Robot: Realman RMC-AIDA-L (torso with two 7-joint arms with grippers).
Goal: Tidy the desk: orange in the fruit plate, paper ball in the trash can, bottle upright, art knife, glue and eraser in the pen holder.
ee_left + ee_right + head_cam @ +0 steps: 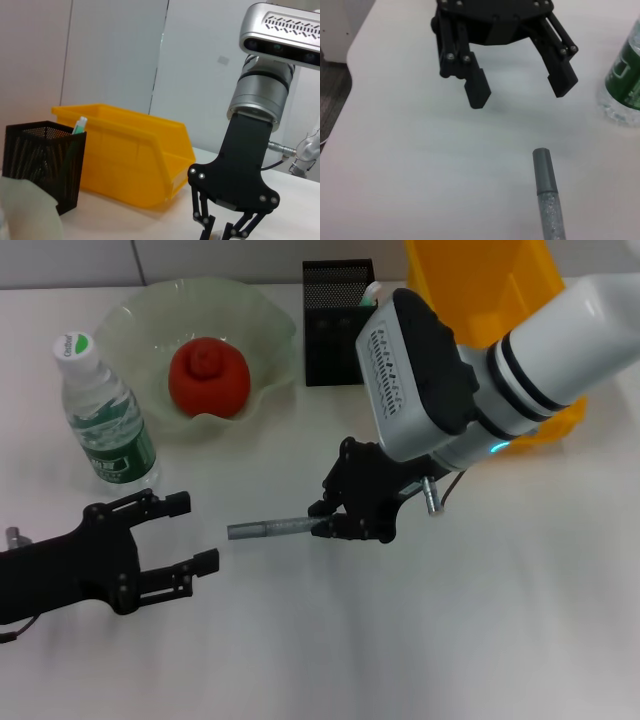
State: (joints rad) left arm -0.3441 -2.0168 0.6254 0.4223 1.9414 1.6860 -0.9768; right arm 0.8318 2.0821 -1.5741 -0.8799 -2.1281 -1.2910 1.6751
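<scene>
One end of the grey art knife [270,530] sits clamped in the right gripper [330,527]; offer it level to the left gripper [190,535], open wide.

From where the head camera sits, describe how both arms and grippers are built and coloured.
The right arm is white with black joint bands, a small cyan light and a grey vented camera housing. Its right gripper is black linkage with silver screws. The left gripper is likewise black, with blocky fingertips.

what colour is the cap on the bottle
White, with green lettering on top; the bottle stands upright beside the fruit plate. Clearest in the head view.
</scene>
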